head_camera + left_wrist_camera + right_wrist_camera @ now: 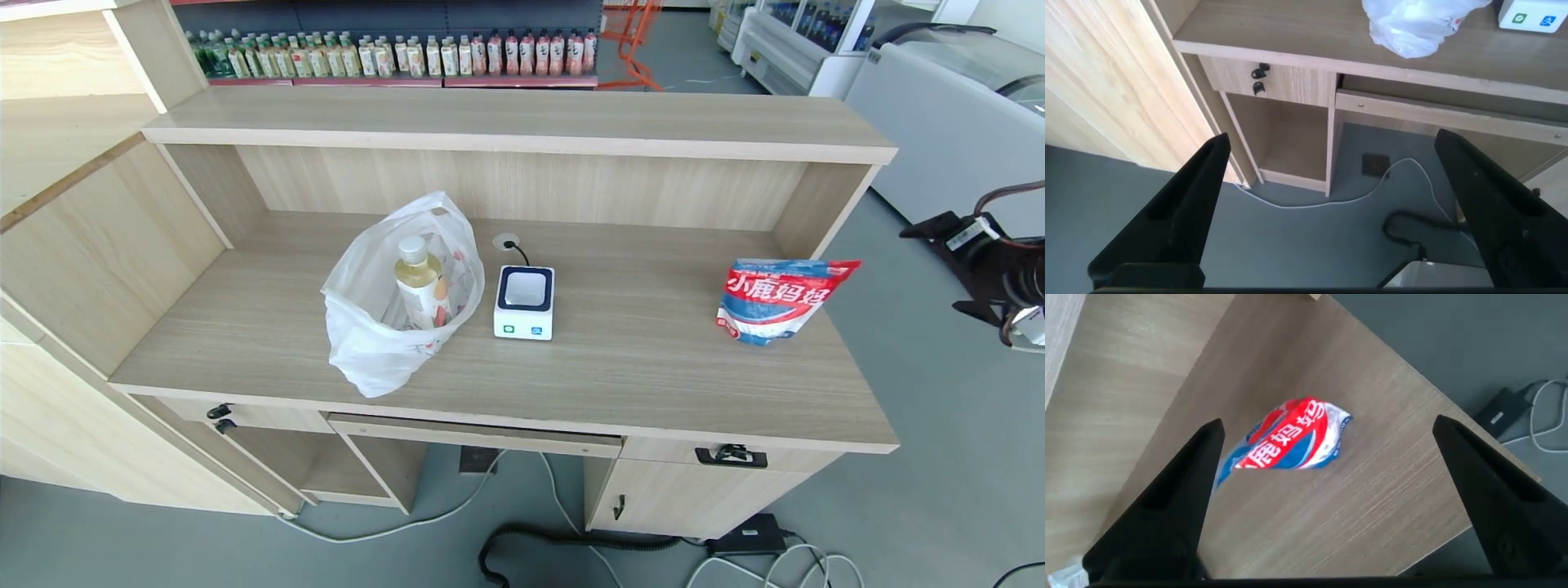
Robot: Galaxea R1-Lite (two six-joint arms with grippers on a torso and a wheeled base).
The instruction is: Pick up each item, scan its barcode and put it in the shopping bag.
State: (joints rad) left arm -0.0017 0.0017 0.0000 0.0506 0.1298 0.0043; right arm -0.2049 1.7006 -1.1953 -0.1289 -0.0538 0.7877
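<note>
Light wood checkout counter [620,359] with a raised back ledge; translucent white plastic shopping bag [384,327] sits left of centre, mouth open, with a white-capped bottle of yellowish drink [418,282] standing upright inside it. Just beside the bag on its right: white box-shaped barcode scanner with a dark square window [524,302], its cable running back into a round grommet hole [506,242] in the counter top. Red, white and blue snack pouch [775,298] is at the right end of the counter, well apart from the scanner, looks to be standing on its base, nothing touching it. Right gripper [1327,433] is off the counter's right end, higher than the top, fingers spread wide and nothing in them; its wrist camera looks down on the pouch [1290,445], framed between the two black fingers [1176,514] with clear air around it. Same gripper visible at the right edge of the head view [951,269]. Left gripper [1333,140] is held higher than the counter top in front of the counter's left cupboard, above grey floor with a white cable, fingers also wide apart and holding nothing; bag bottom [1413,28] and scanner corner [1534,15] show on the counter at the top of its view. Behind the counter: store shelf of drink bottles [392,55], white chest freezers [939,106] at the right
</note>
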